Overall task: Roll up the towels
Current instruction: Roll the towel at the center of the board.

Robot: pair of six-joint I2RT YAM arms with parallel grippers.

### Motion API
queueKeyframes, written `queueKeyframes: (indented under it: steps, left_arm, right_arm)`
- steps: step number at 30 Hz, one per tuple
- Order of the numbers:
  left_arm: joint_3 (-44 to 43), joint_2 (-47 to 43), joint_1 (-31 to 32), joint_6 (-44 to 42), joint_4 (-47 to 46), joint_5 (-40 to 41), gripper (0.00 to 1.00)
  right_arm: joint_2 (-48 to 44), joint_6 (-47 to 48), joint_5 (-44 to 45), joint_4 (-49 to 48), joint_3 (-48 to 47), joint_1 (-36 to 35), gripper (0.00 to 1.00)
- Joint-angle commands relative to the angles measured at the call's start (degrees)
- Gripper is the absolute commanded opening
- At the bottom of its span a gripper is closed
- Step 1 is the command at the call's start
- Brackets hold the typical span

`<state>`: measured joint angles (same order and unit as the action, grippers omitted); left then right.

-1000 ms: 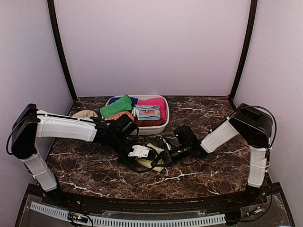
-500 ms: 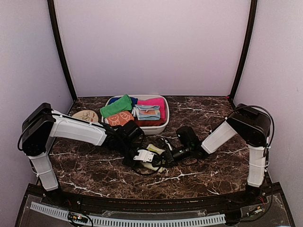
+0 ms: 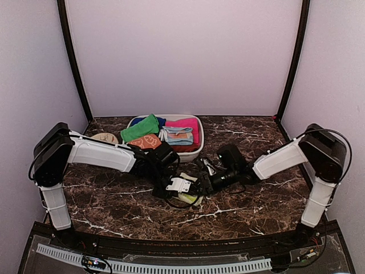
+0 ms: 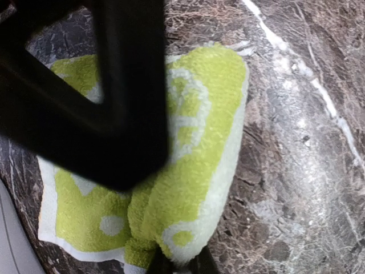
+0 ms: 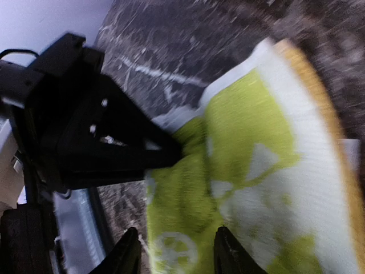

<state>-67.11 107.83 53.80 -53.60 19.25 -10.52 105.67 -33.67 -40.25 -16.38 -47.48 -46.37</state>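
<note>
Cream, yellow-green printed towel (image 4: 194,171) lies bunched in a loose fold on marble table (image 3: 108,200), centre-front, btwn both arms. R gripper (image 5: 178,251): fingers spread apart over the print, nothing visibly pinched. L gripper (image 3: 178,186) is at towel's edge; can't tell if closed or holding cloth. Plain green towel (image 3: 140,127) sits in white tub (image 3: 197,153) at back w/ other cloths.

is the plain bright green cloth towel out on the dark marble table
No, the bright green towel lies inside the white oval tub at the back.
</note>
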Motion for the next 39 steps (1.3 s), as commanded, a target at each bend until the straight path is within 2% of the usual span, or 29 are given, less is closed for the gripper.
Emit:
queueKeyframes:
  steps: [1,8,12,17,23,26,34,39]
  left_arm:
    - [0.71,1.64,0.19,5.44,17.46,-6.64,0.0]
    - [-1.9,2.86,0.16,10.32,30.38,-14.71,0.0]
    - [-4.66,4.76,0.16,11.81,34.9,-20.62,0.0]
    - [-11.82,12.56,0.08,11.16,41.18,-23.52,0.0]
    - [-19.31,20.35,-1.45,11.4,45.61,-25.53,0.0]
    - [-21.71,22.68,-2.38,12.26,46.73,-25.57,0.0]
    - [-23.09,24.14,-2.74,12.27,47.91,-25.78,0.0]
    - [-24.0,24.52,-2.74,12.36,47.6,-25.67,0.0]
  right_arm:
    - [-11.45,11.32,22.3,6.24,5.73,0.89,0.47]
    - [-28.23,22.99,34.99,-1.35,18.43,-3.93,0.52]
    - [-33.57,30.15,44.37,-0.99,22.16,-13.66,0.52]
    - [-35.73,36.76,58.46,1.93,23.33,-28.61,0.52]
    - [-25.87,48.25,71.18,6.7,14.69,-42.47,0.52]
    - [-18.65,55.19,75.34,5.65,11.45,-45.7,0.51]
    - [-6.42,69.8,80.56,-6.29,8.09,-46.03,0.49]
    - [-0.87,72.66,81.46,-8.45,5.49,-44.97,0.49]
